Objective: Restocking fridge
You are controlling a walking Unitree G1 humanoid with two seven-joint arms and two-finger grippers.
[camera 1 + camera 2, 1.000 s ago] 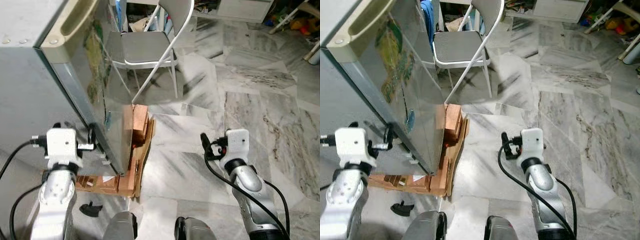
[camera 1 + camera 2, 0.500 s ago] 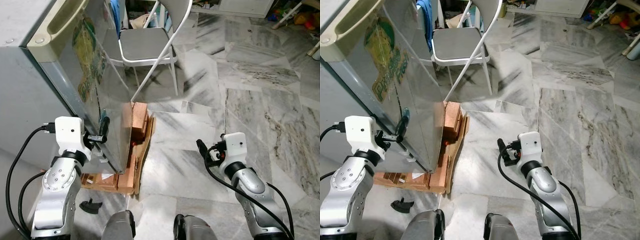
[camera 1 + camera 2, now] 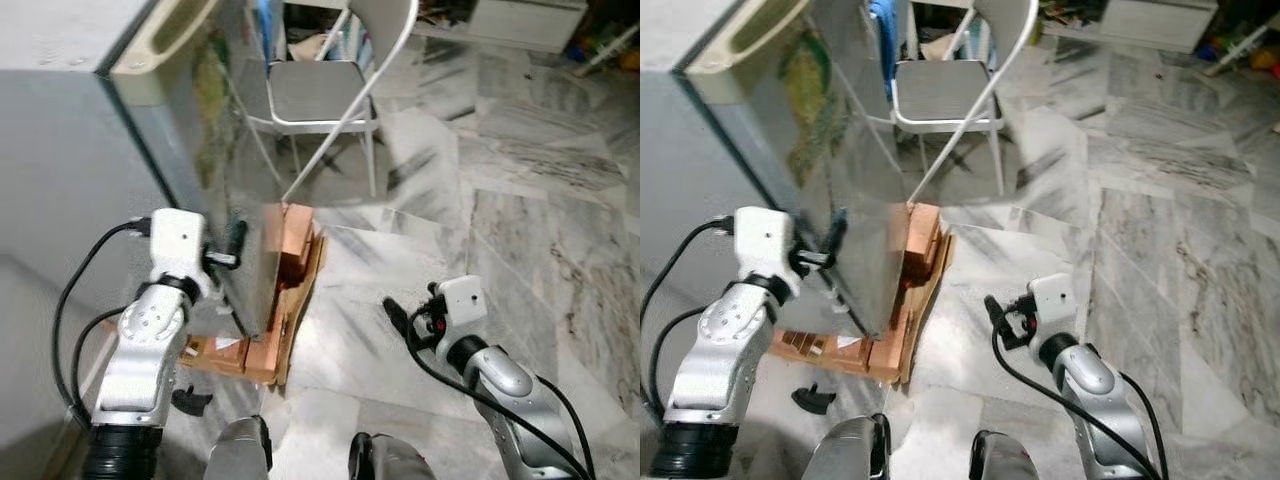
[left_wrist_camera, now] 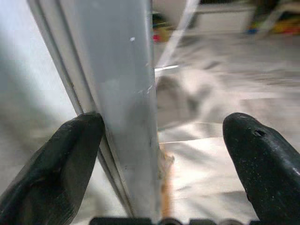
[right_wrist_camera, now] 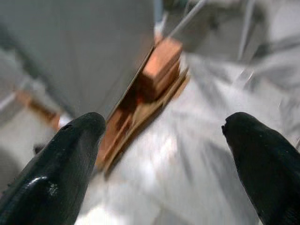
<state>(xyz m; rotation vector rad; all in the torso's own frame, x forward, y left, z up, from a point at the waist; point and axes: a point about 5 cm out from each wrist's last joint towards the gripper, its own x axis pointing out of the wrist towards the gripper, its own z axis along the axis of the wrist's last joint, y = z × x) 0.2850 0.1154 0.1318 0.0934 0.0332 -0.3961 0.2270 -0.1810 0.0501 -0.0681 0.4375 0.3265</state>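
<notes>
Fridge (image 3: 120, 120) fills the upper left of our frame. Our left gripper (image 4: 154, 140) straddles its upright door edge (image 4: 126, 108), fingers spread wide and gripping nothing; the edge runs vertically between them. Our right gripper (image 5: 161, 154), also open and empty, hangs lower right.

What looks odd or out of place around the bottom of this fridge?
The fridge stands on stacked wooden blocks and flattened cardboard rather than directly on the marble floor. A small black piece lies loose beside them.
</notes>
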